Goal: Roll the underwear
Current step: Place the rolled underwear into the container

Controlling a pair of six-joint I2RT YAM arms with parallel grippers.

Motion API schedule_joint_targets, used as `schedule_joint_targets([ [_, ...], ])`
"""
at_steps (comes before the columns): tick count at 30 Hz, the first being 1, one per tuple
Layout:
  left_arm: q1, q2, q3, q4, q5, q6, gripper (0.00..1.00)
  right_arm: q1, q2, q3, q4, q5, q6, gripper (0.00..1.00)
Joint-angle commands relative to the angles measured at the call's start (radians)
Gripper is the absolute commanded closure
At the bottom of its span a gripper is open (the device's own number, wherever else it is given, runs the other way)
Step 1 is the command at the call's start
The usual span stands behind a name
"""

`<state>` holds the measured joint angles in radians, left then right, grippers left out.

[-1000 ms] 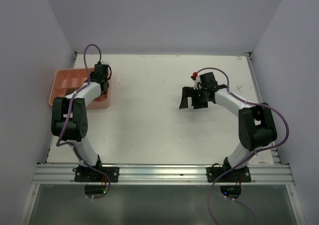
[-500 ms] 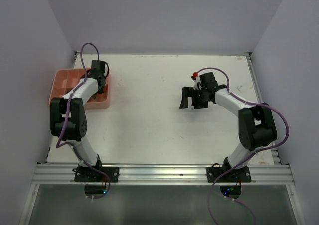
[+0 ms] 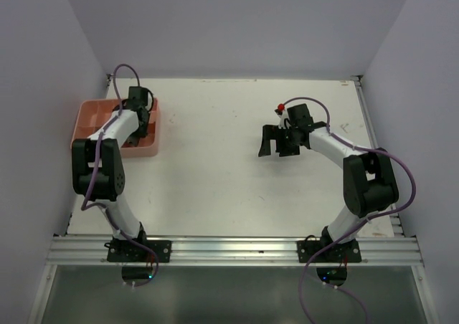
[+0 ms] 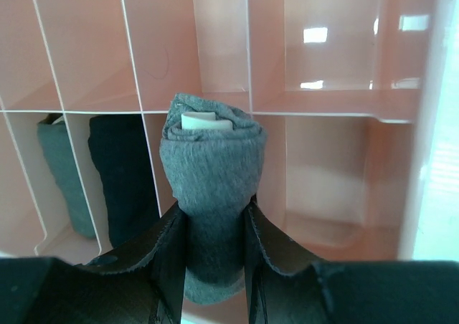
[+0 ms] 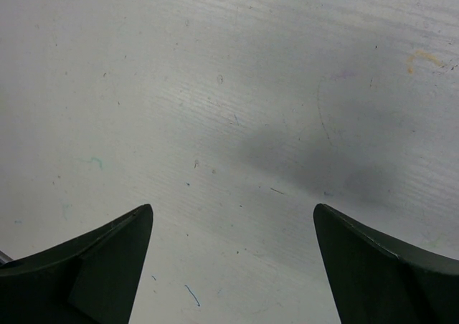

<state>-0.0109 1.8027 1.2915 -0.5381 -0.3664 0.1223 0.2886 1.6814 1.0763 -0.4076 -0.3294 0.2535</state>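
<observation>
My left end effector [image 4: 215,227], partly closed around the rolled grey underwear [image 4: 214,159], has moved deeper over the pink tray [image 4: 337,44], so stowing looks next.

Overhead view looks down; wrist views close on tray [image 4: 337,44], table [image 5: 215,87].

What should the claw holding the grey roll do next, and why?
Probably lower it a little into the slot below, which looks free, then let go. The left claw grips the rolled grey underwear just above the pink tray, beside a slot that already holds a black roll.
</observation>
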Motion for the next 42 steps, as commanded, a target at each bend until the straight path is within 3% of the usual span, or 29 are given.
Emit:
schedule_joint_targets([
  [1,0.043,0.055,0.014,-0.074,0.113,-0.036,1.0,-0.003,-0.012,0.02,0.015,0.02,0.012,0.01],
  [10,0.153,0.144,0.057,-0.097,0.29,0.005,1.0,-0.003,-0.006,0.019,0.023,0.015,0.018,0.01],
  [19,0.189,0.196,0.106,-0.131,0.331,0.02,1.0,-0.002,-0.014,0.005,0.032,0.009,0.024,0.01],
  [26,0.189,0.149,0.135,-0.128,0.34,0.036,0.67,-0.003,-0.017,0.004,0.038,0.009,0.027,0.01],
  [32,0.187,0.127,0.157,-0.132,0.336,0.045,0.47,-0.003,-0.015,0.007,0.041,0.003,0.03,0.01],
  [35,0.189,0.123,0.163,-0.141,0.331,0.045,0.41,-0.003,-0.015,0.008,0.044,-0.002,0.03,0.01],
  [42,0.184,0.047,0.201,-0.123,0.385,0.056,0.41,-0.003,-0.022,0.028,0.033,-0.007,0.024,0.01],
])
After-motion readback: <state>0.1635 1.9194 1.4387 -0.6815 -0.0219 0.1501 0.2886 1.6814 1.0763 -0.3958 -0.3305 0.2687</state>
